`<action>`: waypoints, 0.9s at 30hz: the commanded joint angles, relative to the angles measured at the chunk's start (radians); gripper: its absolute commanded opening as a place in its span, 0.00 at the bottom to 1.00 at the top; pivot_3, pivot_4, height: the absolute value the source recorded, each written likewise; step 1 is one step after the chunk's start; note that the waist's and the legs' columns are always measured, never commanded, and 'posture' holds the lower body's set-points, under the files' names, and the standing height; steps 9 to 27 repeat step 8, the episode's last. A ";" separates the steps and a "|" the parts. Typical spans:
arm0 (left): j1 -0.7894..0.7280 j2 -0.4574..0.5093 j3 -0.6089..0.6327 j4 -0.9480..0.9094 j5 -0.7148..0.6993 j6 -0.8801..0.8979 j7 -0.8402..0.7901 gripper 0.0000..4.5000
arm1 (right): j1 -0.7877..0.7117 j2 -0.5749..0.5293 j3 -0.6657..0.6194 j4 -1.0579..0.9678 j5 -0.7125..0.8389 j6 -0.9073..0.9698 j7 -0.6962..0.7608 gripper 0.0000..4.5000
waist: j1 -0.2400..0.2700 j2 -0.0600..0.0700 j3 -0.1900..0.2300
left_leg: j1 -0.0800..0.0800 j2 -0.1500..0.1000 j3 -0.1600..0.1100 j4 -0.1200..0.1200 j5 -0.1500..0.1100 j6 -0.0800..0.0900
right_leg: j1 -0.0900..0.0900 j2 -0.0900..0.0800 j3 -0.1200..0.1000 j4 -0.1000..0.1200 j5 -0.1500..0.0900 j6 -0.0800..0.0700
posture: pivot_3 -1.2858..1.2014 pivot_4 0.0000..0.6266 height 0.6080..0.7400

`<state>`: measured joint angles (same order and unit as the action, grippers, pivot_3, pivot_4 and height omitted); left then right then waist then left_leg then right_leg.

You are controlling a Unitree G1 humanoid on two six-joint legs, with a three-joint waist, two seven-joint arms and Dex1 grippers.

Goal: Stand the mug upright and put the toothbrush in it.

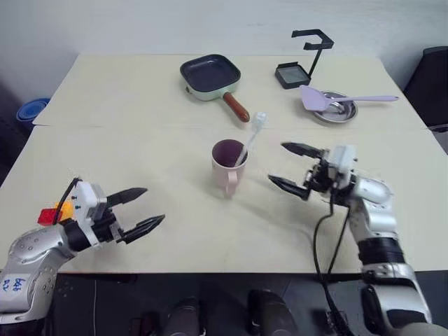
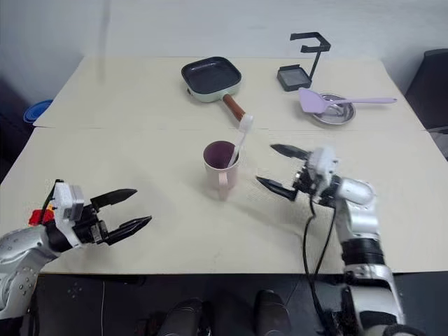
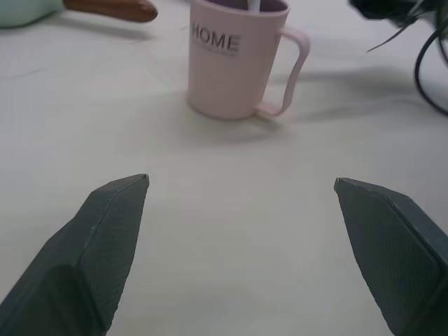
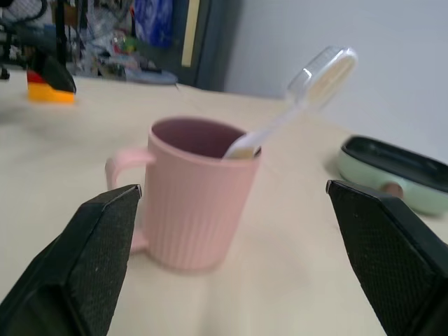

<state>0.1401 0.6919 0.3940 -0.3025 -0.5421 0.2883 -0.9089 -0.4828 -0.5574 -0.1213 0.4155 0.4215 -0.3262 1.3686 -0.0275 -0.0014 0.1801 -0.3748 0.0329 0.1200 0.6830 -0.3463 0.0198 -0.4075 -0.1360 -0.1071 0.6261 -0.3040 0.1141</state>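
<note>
The pale pink mug (image 1: 227,166) stands upright at the middle of the table, handle toward the near edge. The white toothbrush (image 1: 253,137) leans inside it, bristled head up and to the right. In the right wrist view the mug (image 4: 196,196) and toothbrush (image 4: 308,98) sit just beyond the fingers. My right gripper (image 1: 292,169) is open to the right of the mug, apart from it, holding nothing. My left gripper (image 1: 142,208) hangs open over the near left of the table, well short of the mug (image 3: 234,63), whose side reads "HOME".
A green square pan (image 1: 210,77) with a brown handle lies at the back middle. A black stand (image 1: 302,59) is at the back right, with a lilac spatula (image 1: 336,99) resting on a metal dish (image 1: 337,112) beside it.
</note>
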 commanded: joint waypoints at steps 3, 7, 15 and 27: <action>0.096 -0.030 0.068 0.001 0.107 -0.160 0.045 1.00 | 0.097 -0.131 -0.043 0.042 0.033 -0.034 0.167 0.99 | 0.000 -0.001 0.001 | 0.002 0.000 0.001 0.000 -0.001 0.001 | 0.002 0.000 0.000 -0.001 0.000 0.000 | 0.52 0.24 1.00; 0.139 -0.061 0.060 0.004 0.183 -0.256 0.085 1.00 | 0.161 -0.143 -0.061 0.048 0.028 -0.056 0.163 0.99 | -0.001 -0.001 0.000 | 0.007 0.001 0.001 0.000 -0.001 0.000 | 0.007 -0.001 0.000 -0.004 0.000 0.000 | 0.52 0.24 1.00; 0.148 -0.067 0.056 -0.003 0.205 -0.267 0.104 1.00 | 0.178 -0.132 -0.065 0.043 0.026 -0.067 0.145 0.99 | -0.001 -0.001 0.000 | 0.007 0.002 0.000 0.000 -0.001 0.000 | 0.007 -0.001 0.000 -0.004 0.000 0.000 | 0.52 0.24 1.00; 0.148 -0.067 0.056 -0.003 0.205 -0.267 0.104 1.00 | 0.178 -0.132 -0.065 0.043 0.026 -0.067 0.145 0.99 | -0.001 -0.001 0.000 | 0.007 0.002 0.000 0.000 -0.001 0.000 | 0.007 -0.001 0.000 -0.004 0.000 0.000 | 0.52 0.24 1.00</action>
